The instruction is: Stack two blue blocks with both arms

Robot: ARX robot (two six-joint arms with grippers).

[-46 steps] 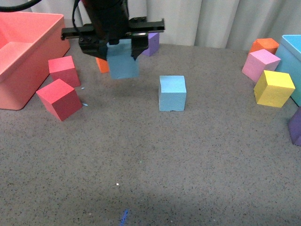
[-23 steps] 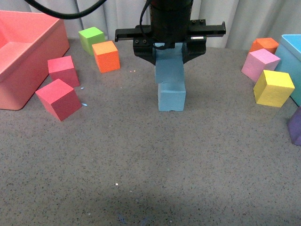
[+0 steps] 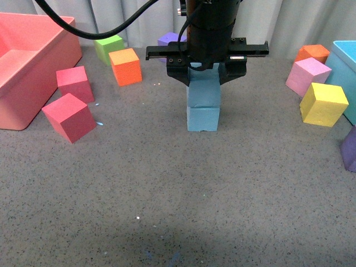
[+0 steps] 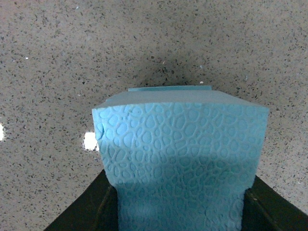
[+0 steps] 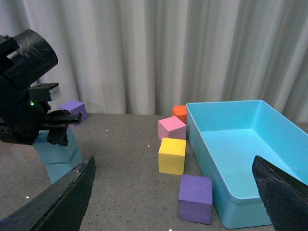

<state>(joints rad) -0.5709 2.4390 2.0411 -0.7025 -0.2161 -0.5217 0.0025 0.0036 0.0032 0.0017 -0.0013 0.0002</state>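
My left gripper (image 3: 204, 78) is shut on a sky-blue block (image 3: 203, 90) and holds it right on top of the second blue block (image 3: 203, 118), which stands at the table's middle. The two look to be touching, the upper one turned slightly. In the left wrist view the held block (image 4: 180, 159) fills the frame between the black fingers (image 4: 94, 214), and a strip of the lower block (image 4: 168, 88) shows beyond it. My right gripper (image 5: 171, 197) is open and empty, off to the right; its view shows the left arm (image 5: 29, 110) and both blocks (image 5: 60, 149).
A coral bin (image 3: 22, 67) stands at the left with two red cubes (image 3: 70, 117), an orange cube (image 3: 125, 65) and a green cube (image 3: 108, 47). At the right are pink (image 3: 307, 75), yellow (image 3: 324, 103), orange (image 3: 312, 53) and purple (image 3: 350, 147) cubes and a turquoise bin (image 3: 345, 61).
My left gripper has carried the blue block from the left to over the second blue block.
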